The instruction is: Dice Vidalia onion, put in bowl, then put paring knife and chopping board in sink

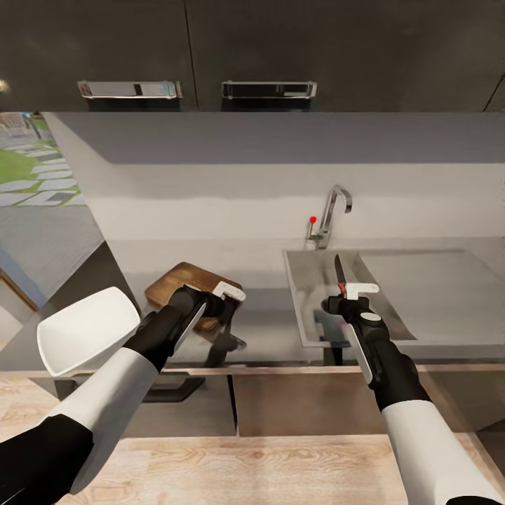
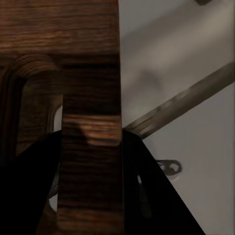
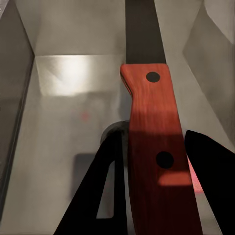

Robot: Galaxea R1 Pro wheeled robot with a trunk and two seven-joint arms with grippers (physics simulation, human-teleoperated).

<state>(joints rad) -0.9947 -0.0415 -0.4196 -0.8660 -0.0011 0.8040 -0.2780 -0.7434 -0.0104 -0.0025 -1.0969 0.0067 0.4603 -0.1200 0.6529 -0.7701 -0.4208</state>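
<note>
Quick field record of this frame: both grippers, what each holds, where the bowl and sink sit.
left gripper: shut on the chopping board, holding it lifted and tilted over the countertop
right gripper: shut on the paring knife by its reddish handle, blade pointing away from the robot
knife position: over the sink basin; drain seen below the handle in the right wrist view
bowl: white, at the countertop's left end, left of the board
tap: behind the sink, red knob
onion: cannot tell
</note>
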